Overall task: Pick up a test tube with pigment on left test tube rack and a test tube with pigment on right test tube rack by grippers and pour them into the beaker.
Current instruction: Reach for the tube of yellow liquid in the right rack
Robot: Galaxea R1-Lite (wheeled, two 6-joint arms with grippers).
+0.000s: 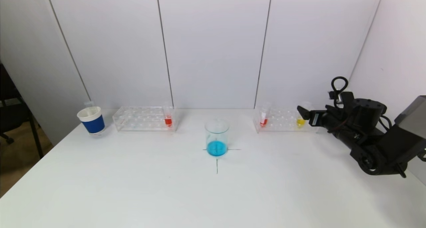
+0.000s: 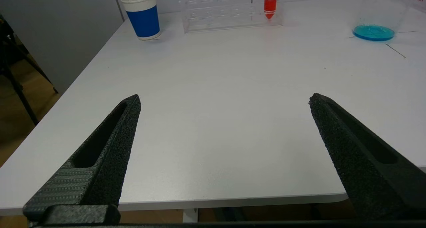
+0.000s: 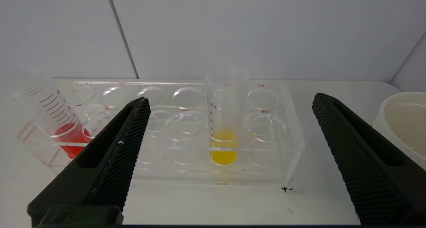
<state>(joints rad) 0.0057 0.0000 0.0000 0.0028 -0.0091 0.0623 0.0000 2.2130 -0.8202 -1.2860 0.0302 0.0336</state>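
1. Overall, a white surface (image 1: 133, 188) is seen, closed at the back by pale wall panels (image 1: 213, 48) with dark vertical seams; at the far left a strip of brown floor (image 1: 13, 154) and dark furniture legs are visible.
2. A thin cross is drawn at the middle of the surface, and the beaker (image 1: 217, 137) with blue liquid at its bottom stands on it.
3. The left test tube rack (image 1: 143, 118) is placed at the back left, with one red-filled tube (image 1: 168, 117) at its end nearer the beaker; a blue and white cup (image 1: 91, 120) stands just beside its other end.
4. The right test tube rack (image 1: 283, 120) is at the back right; an upright red tube (image 1: 264, 117) sits at its inner end and an upright yellow tube (image 3: 224, 121) nearer its outer end.
5. The right claw (image 3: 229, 101) is held wide open just before the right rack, with the yellow tube between the two fingers, not touched.
6. The left claw (image 2: 224, 100) is wide open over the near edge of the surface, well apart from the left rack; it is not seen from the head view.
7. A white round container (image 3: 404, 121) is cut off at the edge of the right wrist view, and the printed labels on the rack holes are hard to read.
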